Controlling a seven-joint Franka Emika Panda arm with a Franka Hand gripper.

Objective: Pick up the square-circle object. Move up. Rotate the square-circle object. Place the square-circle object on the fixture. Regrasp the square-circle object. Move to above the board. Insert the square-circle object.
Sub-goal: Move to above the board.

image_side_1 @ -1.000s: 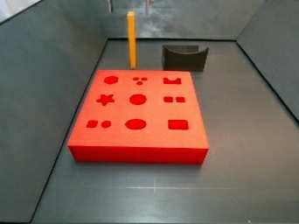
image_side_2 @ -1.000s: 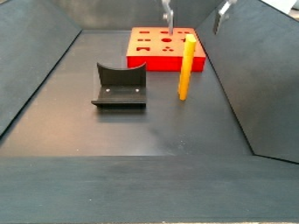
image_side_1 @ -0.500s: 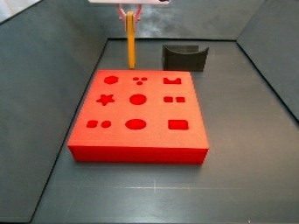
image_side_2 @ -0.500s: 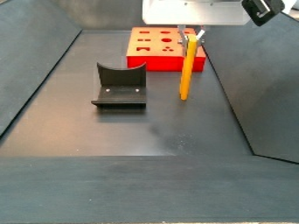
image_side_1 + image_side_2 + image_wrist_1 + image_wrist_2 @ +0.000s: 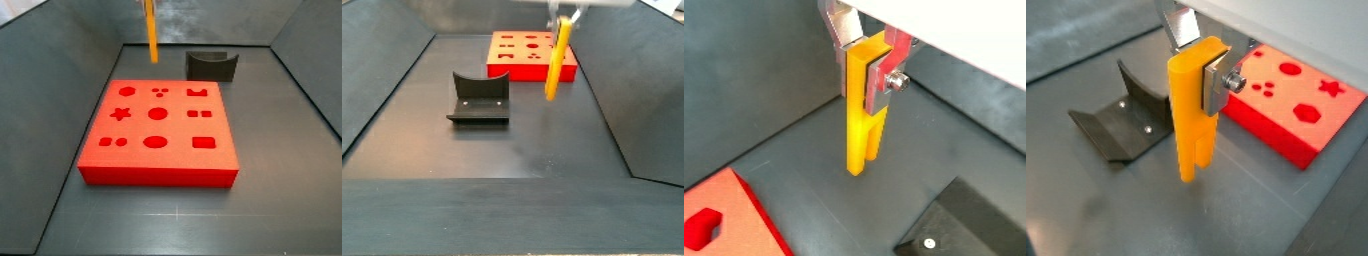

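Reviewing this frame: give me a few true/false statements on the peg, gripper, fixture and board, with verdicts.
1. The gripper is shut on the square-circle object. True.
2. The square-circle object lies flat on the floor. False: it hangs upright, clear of the floor.
3. The fixture holds the object. False: it is empty.
4. The board has nothing inserted in its holes. True.

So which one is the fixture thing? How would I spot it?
Find the big red board with shaped holes in it. Beside it on the grey floor sits the fixture, a small dark bracket with a scooped top. It is the only black thing; the yellow bar hangs upright in the gripper, off the floor.
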